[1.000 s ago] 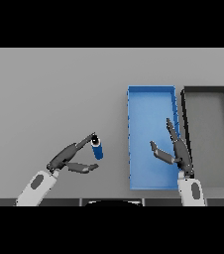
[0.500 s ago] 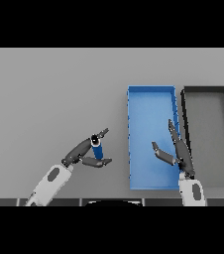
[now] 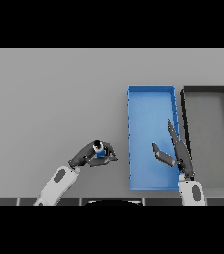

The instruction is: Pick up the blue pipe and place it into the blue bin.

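The blue pipe (image 3: pixel 100 150) is a short blue tube with a dark end, held on the grey table left of the blue bin (image 3: pixel 151 97). My left hand (image 3: pixel 89 156) has its fingers and thumb curled round the pipe. My right hand (image 3: pixel 176 151) is open with straight fingers, over the blue bin, and holds nothing.
A black bin (image 3: pixel 206 91) stands right of the blue bin, side by side with it. The grey table (image 3: pixel 49 94) stretches to the left and back.
My left hand has closed round the pipe and moved right, toward the blue bin, with the pipe in it. The right hand has stayed over the blue bin.
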